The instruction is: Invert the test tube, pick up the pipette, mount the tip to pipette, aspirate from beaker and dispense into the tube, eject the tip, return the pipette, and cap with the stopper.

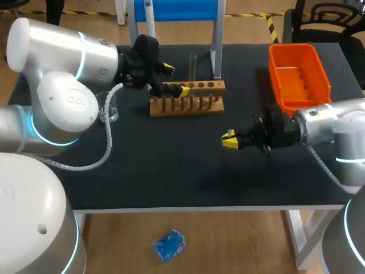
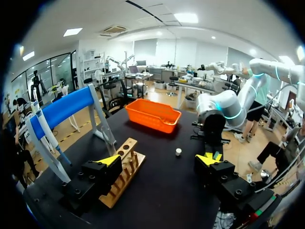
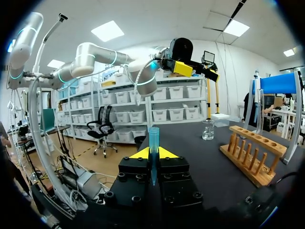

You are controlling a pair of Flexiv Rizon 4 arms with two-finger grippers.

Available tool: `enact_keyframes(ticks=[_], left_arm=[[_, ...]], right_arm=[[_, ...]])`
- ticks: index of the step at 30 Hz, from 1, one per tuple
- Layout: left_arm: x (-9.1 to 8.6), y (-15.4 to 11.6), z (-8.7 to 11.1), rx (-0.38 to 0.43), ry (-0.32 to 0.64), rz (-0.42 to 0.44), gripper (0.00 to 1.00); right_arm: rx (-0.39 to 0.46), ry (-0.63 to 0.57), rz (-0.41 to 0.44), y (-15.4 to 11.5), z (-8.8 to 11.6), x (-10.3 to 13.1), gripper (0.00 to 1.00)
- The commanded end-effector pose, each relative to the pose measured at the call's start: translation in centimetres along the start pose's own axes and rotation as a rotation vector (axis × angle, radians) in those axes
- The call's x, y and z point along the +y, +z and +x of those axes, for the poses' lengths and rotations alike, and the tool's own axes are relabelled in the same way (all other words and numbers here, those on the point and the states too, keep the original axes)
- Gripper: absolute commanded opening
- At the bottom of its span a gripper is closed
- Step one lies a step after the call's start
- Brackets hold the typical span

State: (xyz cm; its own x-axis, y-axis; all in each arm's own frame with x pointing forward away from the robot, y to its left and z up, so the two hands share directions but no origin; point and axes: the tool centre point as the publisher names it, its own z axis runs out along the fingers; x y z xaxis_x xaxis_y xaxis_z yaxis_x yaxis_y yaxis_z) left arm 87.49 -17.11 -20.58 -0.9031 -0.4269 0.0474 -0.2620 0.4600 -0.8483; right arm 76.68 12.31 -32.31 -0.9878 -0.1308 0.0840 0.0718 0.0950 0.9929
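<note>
Writing: a mark on the left arm shell is too small to read.

Containers: a clear beaker stands on the counter beside the left arm, contents not discernible. An orange bin sits at the far right. The test tube is upright at the wooden rack.

The left pincer is released, fingers wide, over the rack's left end. The right pincer is clenched on a blue pipette tip above the counter, right of centre. The pipette hangs on the blue stand.
</note>
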Motion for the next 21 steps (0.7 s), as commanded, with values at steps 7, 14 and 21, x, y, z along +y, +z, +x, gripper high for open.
enact_keyframes(ticks=[7, 14, 21], left_arm=[[-0.1, -0.1, 0.0, 0.003, -0.001, -0.004, 1.0], [-0.5, -0.3, -1.7, -0.1, -0.039, 0.003, 1.0], [-1.5, -1.0, -6.6, -0.269, -0.154, 0.12, 1.0]], right_arm=[[-0.03, -0.001, 0.011, -2.5, 0.2, -0.4, 0.0], [-0.026, -0.014, 0.005, -3.2, 0.4, -0.3, 0.0], [-0.026, -0.014, 0.005, -3.2, 0.4, -0.3, 0.0]])
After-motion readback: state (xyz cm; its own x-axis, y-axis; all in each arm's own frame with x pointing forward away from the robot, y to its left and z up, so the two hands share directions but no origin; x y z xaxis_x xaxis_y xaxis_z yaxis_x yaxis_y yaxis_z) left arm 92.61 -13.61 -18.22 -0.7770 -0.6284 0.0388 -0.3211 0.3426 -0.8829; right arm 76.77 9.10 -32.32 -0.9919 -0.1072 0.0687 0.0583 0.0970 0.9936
